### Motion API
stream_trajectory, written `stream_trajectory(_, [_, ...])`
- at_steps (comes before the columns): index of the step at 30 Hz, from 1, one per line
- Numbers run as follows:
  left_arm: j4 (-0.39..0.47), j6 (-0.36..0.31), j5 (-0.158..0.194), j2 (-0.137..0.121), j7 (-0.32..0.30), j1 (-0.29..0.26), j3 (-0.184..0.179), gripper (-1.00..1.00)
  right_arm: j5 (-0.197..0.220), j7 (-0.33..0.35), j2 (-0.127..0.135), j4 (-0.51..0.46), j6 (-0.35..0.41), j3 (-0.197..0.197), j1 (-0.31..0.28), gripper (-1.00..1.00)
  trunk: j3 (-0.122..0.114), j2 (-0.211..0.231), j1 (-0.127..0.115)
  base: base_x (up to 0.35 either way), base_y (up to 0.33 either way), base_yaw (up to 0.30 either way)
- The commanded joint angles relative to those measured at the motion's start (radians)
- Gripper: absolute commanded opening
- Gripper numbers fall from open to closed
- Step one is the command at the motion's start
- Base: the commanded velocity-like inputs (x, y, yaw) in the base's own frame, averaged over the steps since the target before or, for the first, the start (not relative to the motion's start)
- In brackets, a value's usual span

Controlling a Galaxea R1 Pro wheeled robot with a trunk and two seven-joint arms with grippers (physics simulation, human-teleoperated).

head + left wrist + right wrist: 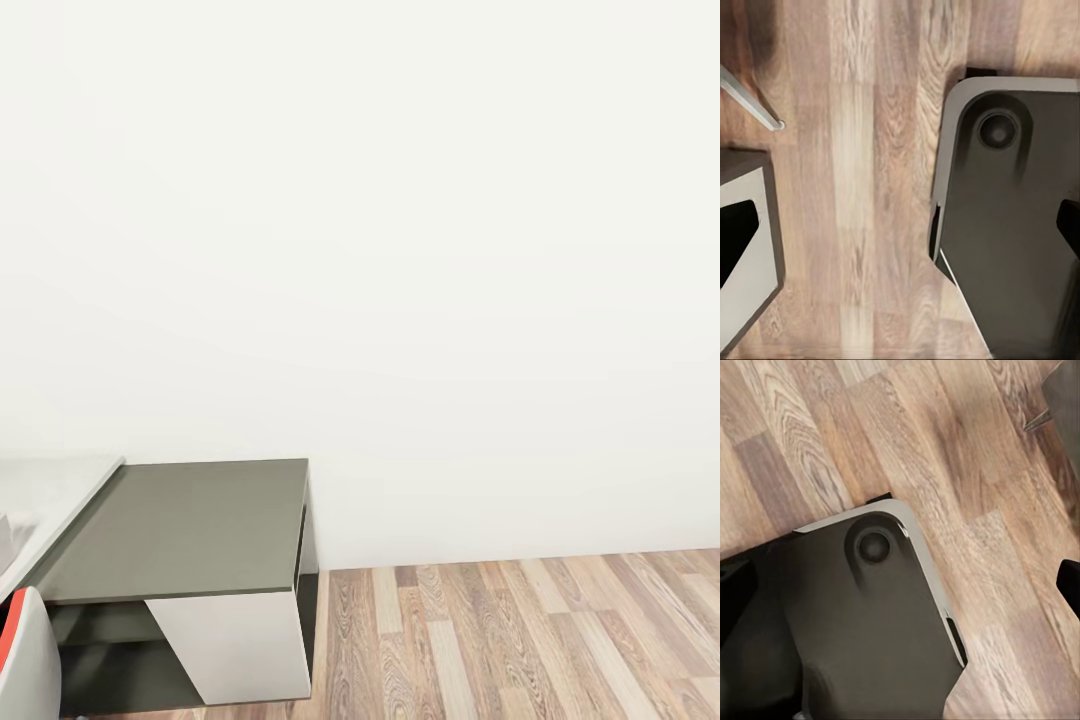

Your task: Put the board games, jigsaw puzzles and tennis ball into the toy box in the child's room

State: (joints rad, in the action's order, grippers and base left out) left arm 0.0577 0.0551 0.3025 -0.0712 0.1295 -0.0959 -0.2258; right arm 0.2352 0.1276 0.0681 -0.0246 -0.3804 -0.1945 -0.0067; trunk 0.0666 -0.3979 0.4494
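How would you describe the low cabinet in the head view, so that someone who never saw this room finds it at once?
Start at the plain white wall and follow it down to the wood-plank floor. At the lower left stands the low cabinet, against the wall. Its flat top is dark olive-grey and its slanted side panel is white, while the table touching its left side is higher and pale grey.

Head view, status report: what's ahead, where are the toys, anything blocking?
White wall ahead, low cabinet front-left. Table corner at far left; no toys in sight. Both wrist views look down at the plank floor and robot base; tool state unknown.
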Motion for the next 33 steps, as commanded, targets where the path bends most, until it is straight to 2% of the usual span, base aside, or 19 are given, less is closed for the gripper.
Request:
stream_trajectory(1, [-0.008,0.004,0.009,0.000,0.003,-0.001,-0.009,1.00,0.007,0.010,0.000,0.002,-0.004,-0.008,0.000,1.00,0.002,-0.002,0.001,0.000,0.000,0.000])
stream_trajectory(15, [-0.038,0.010,0.014,-0.003,0.004,0.001,-0.004,1.00,0.010,-0.001,0.005,0.007,-0.002,-0.009,0.001,1.00,0.002,-0.002,0.001,0.000,0.000,0.000])
stream_trajectory(23, [-0.033,0.013,0.009,0.000,0.004,0.002,0.000,1.00,0.011,-0.035,0.012,0.009,0.000,-0.009,0.001,1.00,0.002,-0.002,0.001,0.000,0.000,0.000])
stream_trajectory(33, [-0.028,0.013,0.011,0.002,0.004,0.002,0.001,1.00,0.015,-0.063,-0.001,0.008,-0.004,-0.012,0.001,1.00,0.002,-0.002,0.001,0.000,0.000,0.000])
